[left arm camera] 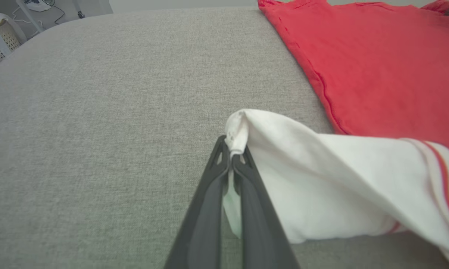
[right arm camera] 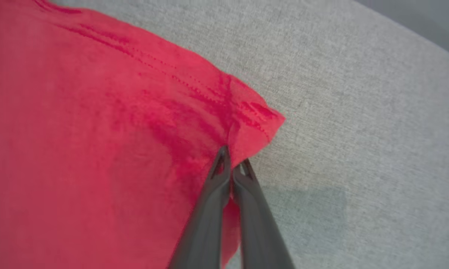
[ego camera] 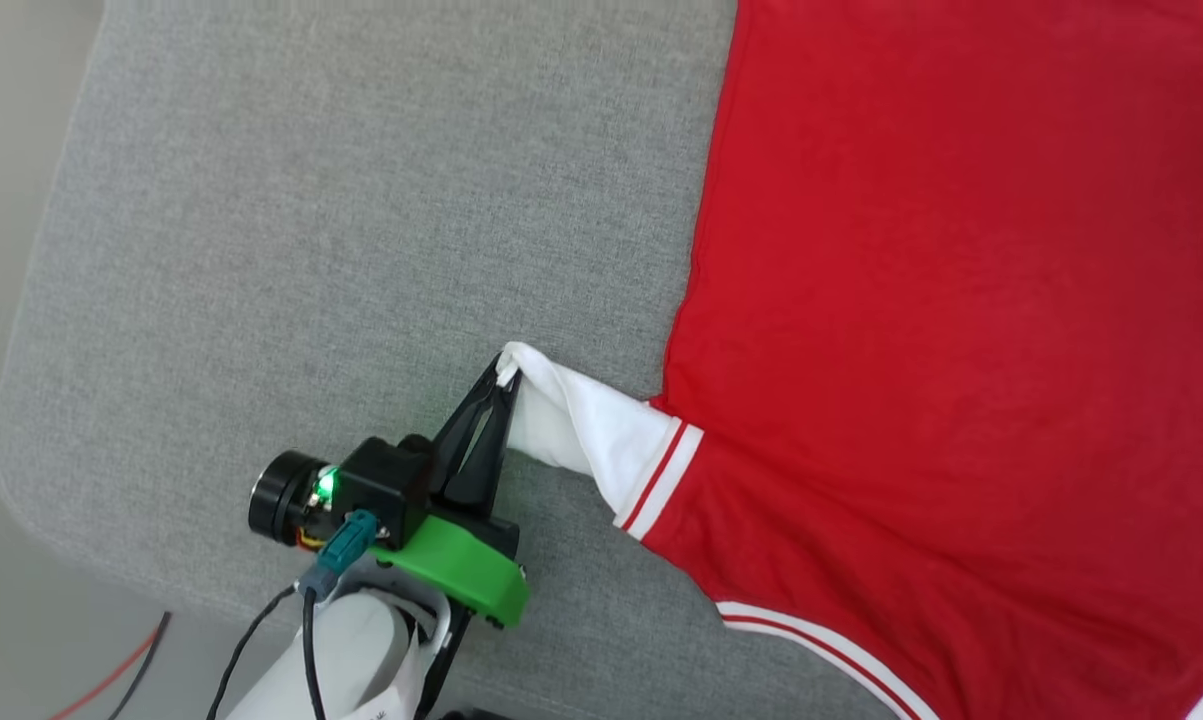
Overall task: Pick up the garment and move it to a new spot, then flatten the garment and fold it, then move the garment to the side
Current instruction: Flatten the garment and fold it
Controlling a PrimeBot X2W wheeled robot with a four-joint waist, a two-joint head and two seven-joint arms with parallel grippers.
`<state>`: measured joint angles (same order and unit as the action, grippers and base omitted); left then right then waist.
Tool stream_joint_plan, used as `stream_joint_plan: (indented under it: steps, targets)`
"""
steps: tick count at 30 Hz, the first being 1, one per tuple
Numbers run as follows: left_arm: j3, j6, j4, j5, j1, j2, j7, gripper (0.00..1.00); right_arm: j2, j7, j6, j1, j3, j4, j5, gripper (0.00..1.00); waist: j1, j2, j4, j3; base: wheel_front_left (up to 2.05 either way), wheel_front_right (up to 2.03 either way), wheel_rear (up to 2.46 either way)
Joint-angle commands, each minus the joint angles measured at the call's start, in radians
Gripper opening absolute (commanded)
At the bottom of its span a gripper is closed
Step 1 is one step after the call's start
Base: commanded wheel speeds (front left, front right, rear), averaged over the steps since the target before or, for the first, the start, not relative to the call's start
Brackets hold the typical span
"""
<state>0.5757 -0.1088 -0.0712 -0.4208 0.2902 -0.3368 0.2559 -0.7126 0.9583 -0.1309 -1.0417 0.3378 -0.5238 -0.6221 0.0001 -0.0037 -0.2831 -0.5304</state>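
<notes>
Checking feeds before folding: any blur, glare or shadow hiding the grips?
Head view: sharp, even light, left pincer gripping the garment's sleeve. Left wrist view: white sleeve slightly washed out. Right wrist view: soft focus, faint shadow on the grey surface beside the right pincer.

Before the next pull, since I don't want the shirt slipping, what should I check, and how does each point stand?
1. Grip of left tool on white sleeve tip: ok, shut on it.
2. Grip of right tool on the garment at its red hem corner: ok.
3. Sleeve spread flat: not ok, bunched and lifted.
4. Red body smooth: not ok, creased beside right tool.
5. Far sleeve flat: cannot tell.
</notes>
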Motion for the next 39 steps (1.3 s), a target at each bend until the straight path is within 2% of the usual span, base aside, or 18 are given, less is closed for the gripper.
stream_joint_plan:
  steps: [1,5,12,22,29,35,39]
  targets:
    - [-0.009,-0.003,-0.005,-0.003,-0.020,-0.007,0.006,0.00,-0.017,-0.028,0.000,0.019,0.013,0.008,-0.013,0.00,-0.0001,0.0037,0.035,0.081,0.00,0.00,0.00]
    - [-0.025,-0.014,-0.011,-0.015,-0.059,-0.026,0.006,0.00,-0.069,-0.103,0.000,0.050,0.056,0.037,-0.060,0.00,-0.0001,0.0037,0.068,0.166,0.00,0.00,0.00]
    - [-0.037,-0.035,0.004,-0.034,-0.124,-0.056,-0.006,0.00,-0.207,-0.178,0.000,0.194,0.152,0.147,-0.161,0.00,-0.0001,0.0037,0.135,0.276,0.00,0.00,0.00]
    - [-0.043,-0.055,0.019,-0.052,-0.182,-0.085,-0.025,0.00,-0.335,-0.274,0.000,0.504,0.164,0.259,-0.276,0.00,-0.0001,0.0037,0.206,0.352,0.00,0.00,0.00]
    - [-0.048,-0.065,0.030,-0.061,-0.206,-0.097,-0.025,0.00,-0.324,-0.344,0.000,0.774,0.098,0.284,-0.341,0.00,-0.0001,0.0037,0.232,0.362,0.00,0.00,0.00]
    - [-0.050,-0.071,0.036,-0.065,-0.209,-0.101,-0.025,0.00,-0.242,-0.370,0.000,0.958,0.057,0.292,-0.341,0.00,-0.0001,0.0037,0.238,0.347,0.00,0.00,0.00]
    - [-0.047,-0.069,0.034,-0.065,-0.201,-0.099,-0.024,0.00,-0.177,-0.373,0.000,1.025,0.044,0.288,-0.316,0.00,-0.0001,0.0037,0.236,0.336,0.00,0.00,0.00]
